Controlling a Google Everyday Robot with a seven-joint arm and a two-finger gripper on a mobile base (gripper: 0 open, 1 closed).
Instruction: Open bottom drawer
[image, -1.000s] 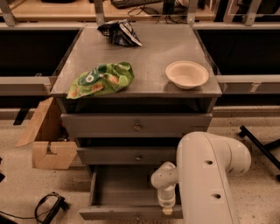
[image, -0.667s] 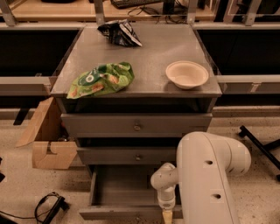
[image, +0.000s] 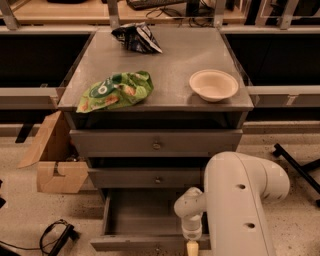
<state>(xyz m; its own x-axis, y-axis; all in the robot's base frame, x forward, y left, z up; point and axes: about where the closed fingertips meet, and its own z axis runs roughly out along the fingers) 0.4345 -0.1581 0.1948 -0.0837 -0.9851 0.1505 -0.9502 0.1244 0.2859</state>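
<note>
Camera view, left to right. On the speckled floor at far left lies a black looped cable (image: 54, 236); above it an open cardboard box (image: 56, 162) stands beside the drawer unit. On the grey counter (image: 175, 57), a green snack bag (image: 116, 91) lies near the front left corner and a dark crumpled bag (image: 136, 37) near the back edge. Below the top, the top drawer (image: 156, 143) and middle drawer (image: 150, 178) are closed, each with a small round centre knob. The bottom drawer (image: 142, 214) stands open, extended toward the camera, its plain grey inside exposed and its thin front panel at the lower edge of the view. A cream bowl (image: 213, 84) sits upright on the counter's right side. The white arm (image: 242, 200) fills the lower right; its end effector (image: 192, 247) points down at the right part of the drawer's front panel, cut off by the frame edge. Whether it is spread or closed cannot be told. A black bar (image: 296, 166) lies on the floor at far right.
</note>
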